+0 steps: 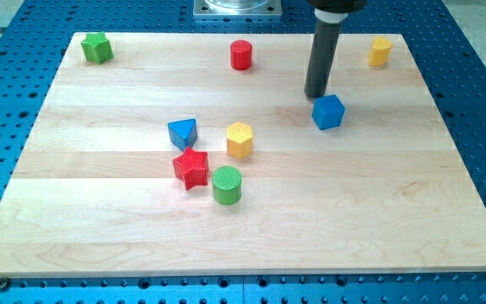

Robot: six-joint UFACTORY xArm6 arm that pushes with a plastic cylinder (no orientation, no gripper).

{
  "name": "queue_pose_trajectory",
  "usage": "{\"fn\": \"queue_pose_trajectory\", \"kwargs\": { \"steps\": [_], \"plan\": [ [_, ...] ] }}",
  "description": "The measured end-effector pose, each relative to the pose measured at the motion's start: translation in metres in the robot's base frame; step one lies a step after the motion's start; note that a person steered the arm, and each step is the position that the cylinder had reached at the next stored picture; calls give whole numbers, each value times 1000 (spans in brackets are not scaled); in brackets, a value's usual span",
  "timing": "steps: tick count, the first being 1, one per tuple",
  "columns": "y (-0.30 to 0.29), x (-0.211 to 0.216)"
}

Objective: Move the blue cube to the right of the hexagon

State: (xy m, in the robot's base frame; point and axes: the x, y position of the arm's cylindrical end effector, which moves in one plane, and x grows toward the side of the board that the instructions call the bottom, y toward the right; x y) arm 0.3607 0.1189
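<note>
- The blue cube (328, 111) sits right of the desk's middle, toward the view's top, well apart from the yellow hexagon (240, 139) on its left.
- My tip (315, 94) rests just above and slightly left of the blue cube, at or very near its upper-left edge; I cannot tell if they touch.
- The end effector is a plain dark rod with nothing that opens or closes, and it holds nothing.
- Between cube and hexagon the wooden desk (378, 211) is bare.
- Left of the hexagon stands a blue triangle (183, 133); below it a red star (191, 167) and a green cylinder (226, 185) sit close together.
- Along the top edge: a green star (97, 48) at left, a red cylinder (241, 54) near centre, a yellow block (380, 51) at right.
- No writing or labels can be read.
</note>
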Motion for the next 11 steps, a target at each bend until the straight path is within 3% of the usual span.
{"fn": "queue_pose_trajectory", "kwargs": {
  "steps": [1,4,6,7,9,11],
  "plan": [
    [22,52],
    [90,67],
    [-15,92],
    [-35,92],
    [-41,5],
    [-61,25]
  ]
}}
